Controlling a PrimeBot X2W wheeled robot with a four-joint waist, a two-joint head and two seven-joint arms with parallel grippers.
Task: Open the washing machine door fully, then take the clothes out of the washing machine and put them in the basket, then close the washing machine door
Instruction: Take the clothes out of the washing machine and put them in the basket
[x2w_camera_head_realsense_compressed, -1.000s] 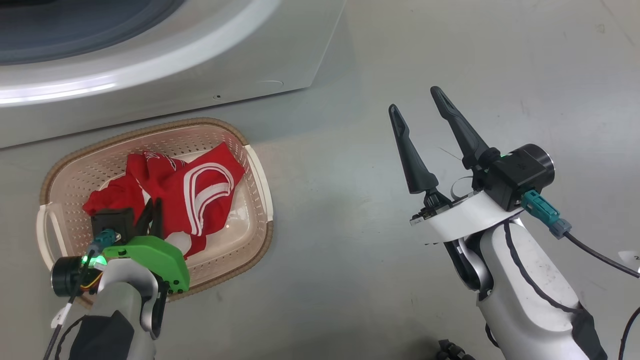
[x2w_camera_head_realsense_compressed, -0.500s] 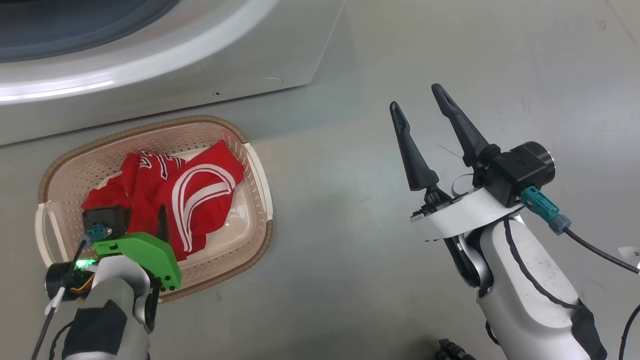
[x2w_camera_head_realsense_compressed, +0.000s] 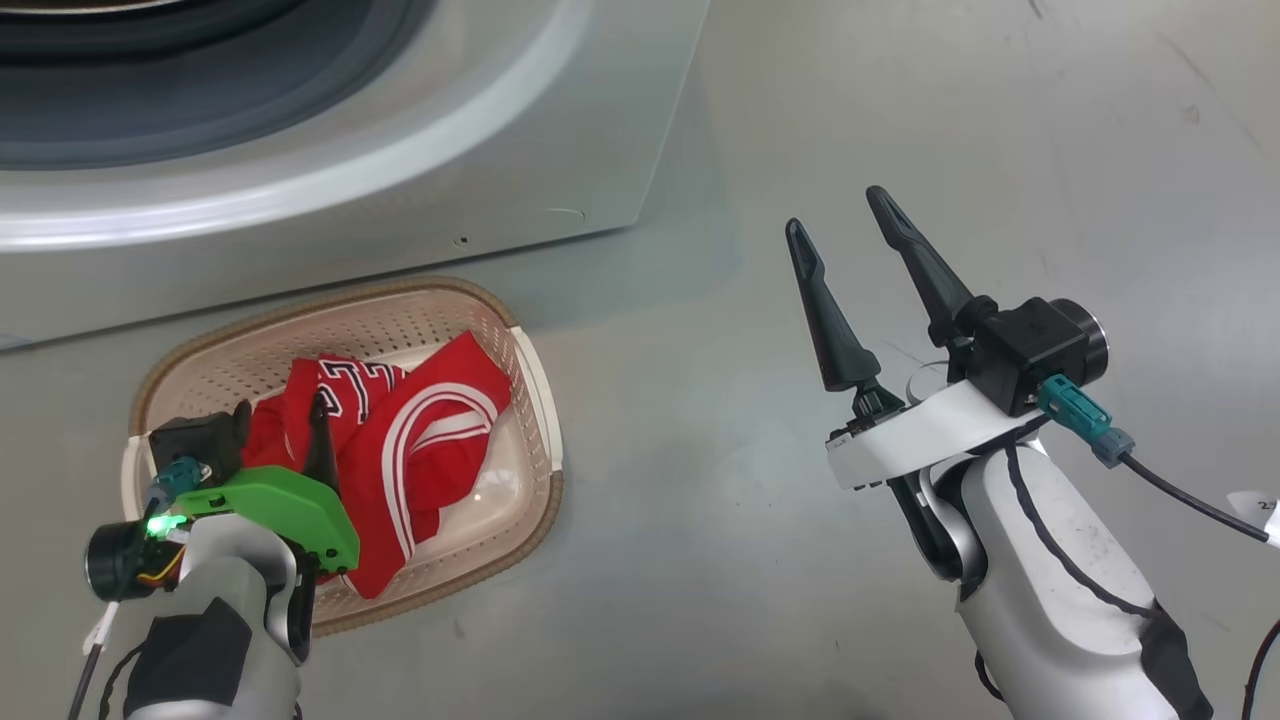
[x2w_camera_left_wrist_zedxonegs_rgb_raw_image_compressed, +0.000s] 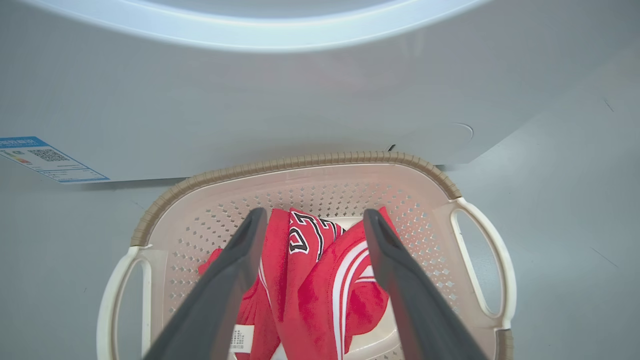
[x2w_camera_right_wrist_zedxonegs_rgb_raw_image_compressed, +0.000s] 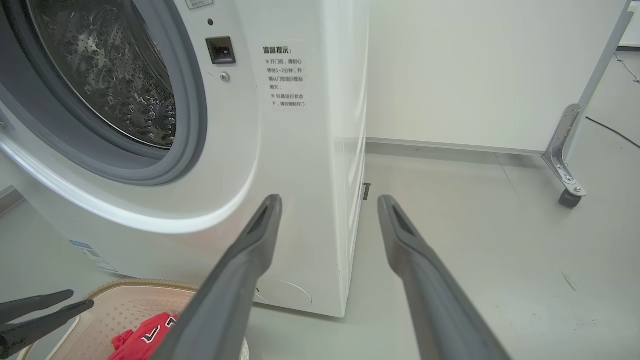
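Note:
The red clothes (x2w_camera_head_realsense_compressed: 430, 440) with white stripes lie crumpled inside the cream basket (x2w_camera_head_realsense_compressed: 540, 390) on the floor in front of the white washing machine (x2w_camera_head_realsense_compressed: 560, 130). My left gripper (x2w_camera_head_realsense_compressed: 282, 420) hovers just above them, open, its fingers apart from the cloth. In the left wrist view the left gripper (x2w_camera_left_wrist_zedxonegs_rgb_raw_image_compressed: 315, 215) straddles the clothes (x2w_camera_left_wrist_zedxonegs_rgb_raw_image_compressed: 320, 295) without holding them. My right gripper (x2w_camera_head_realsense_compressed: 837, 212) hangs open and empty over bare floor to the right. The right wrist view shows the steel drum (x2w_camera_right_wrist_zedxonegs_rgb_raw_image_compressed: 115, 75) with its grey rubber ring uncovered. The washing machine door is out of view.
Grey floor (x2w_camera_head_realsense_compressed: 900, 100) stretches to the right of the machine. A blue sticker (x2w_camera_left_wrist_zedxonegs_rgb_raw_image_compressed: 45, 157) marks the machine's lower corner. A white partition on a metal caster leg (x2w_camera_right_wrist_zedxonegs_rgb_raw_image_compressed: 565, 165) stands farther back right. A black cable (x2w_camera_head_realsense_compressed: 1180, 495) trails from my right wrist.
My left gripper has opened and let the clothes go; they have settled in the basket. The head camera has tilted, shifting the whole picture downward. The right arm has kept still.

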